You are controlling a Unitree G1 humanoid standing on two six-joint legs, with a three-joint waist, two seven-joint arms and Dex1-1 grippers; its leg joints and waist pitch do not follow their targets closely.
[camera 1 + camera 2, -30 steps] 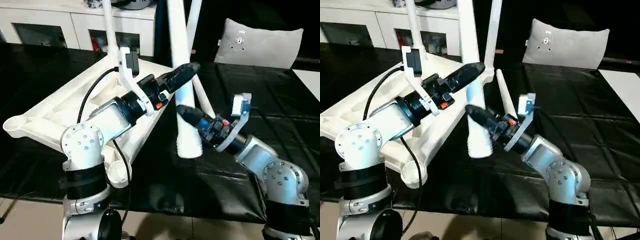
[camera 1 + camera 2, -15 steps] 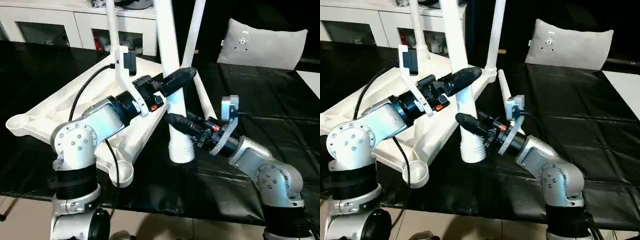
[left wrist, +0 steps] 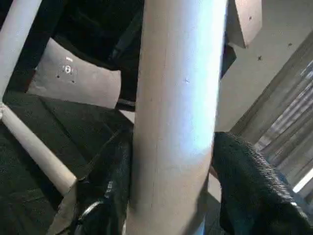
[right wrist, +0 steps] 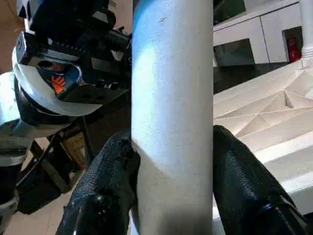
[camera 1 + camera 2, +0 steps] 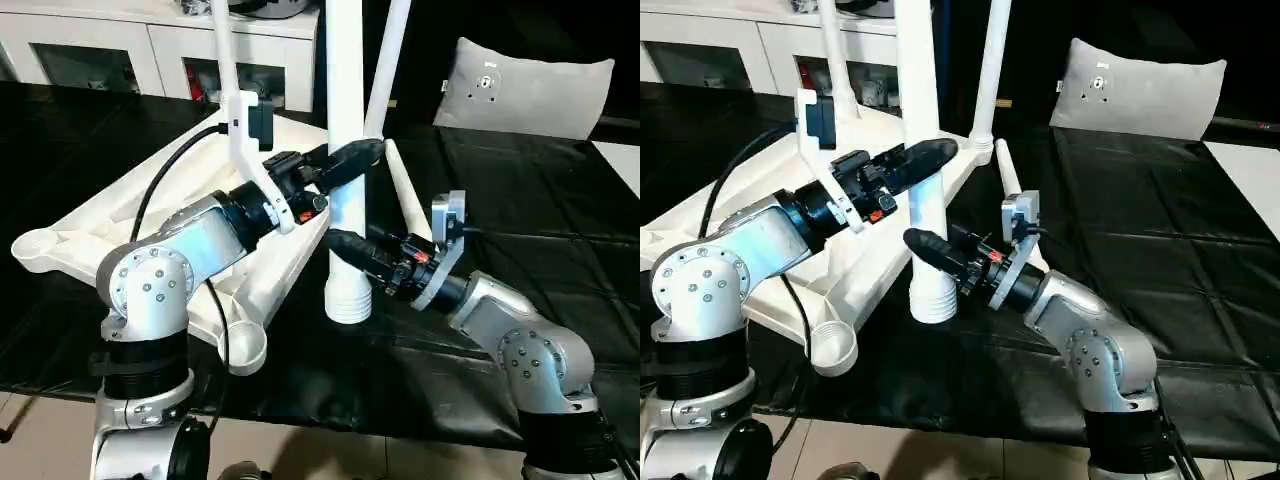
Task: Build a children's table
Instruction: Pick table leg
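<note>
Your right gripper [image 5: 345, 250] pinches the loose leg [image 5: 345, 150] low on its shaft, just above the ribbed end; in the right wrist view both black fingers [image 4: 105, 191] lie flat against the tube on either side. Your left gripper [image 5: 350, 160] straddles the same leg higher up, its 2 fingers [image 3: 244, 181] flanking the tube in the left wrist view, one close against it, the other with a sliver of gap, so it brackets rather than squeezes.

The left forearm runs from the lower left of the frame up toward centre, wrist angled upward. The right forearm comes in from the lower right, nearly level, pointing left across the black table [image 5: 520, 200].

The leg stands upright at centre frame, its ribbed end just above or on the black surface; you cannot tell which.

The white table top [image 5: 120, 220] lies underside-up at left, with an open round socket [image 5: 243, 352] at its near corner. 2 legs [image 5: 220, 50] rise from its far sockets at upper centre. A 4th leg [image 5: 405, 195] lies on the black surface behind your right gripper. A grey pillow [image 5: 525, 85] sits upper right; a white cabinet [image 5: 100, 50] upper left.
</note>
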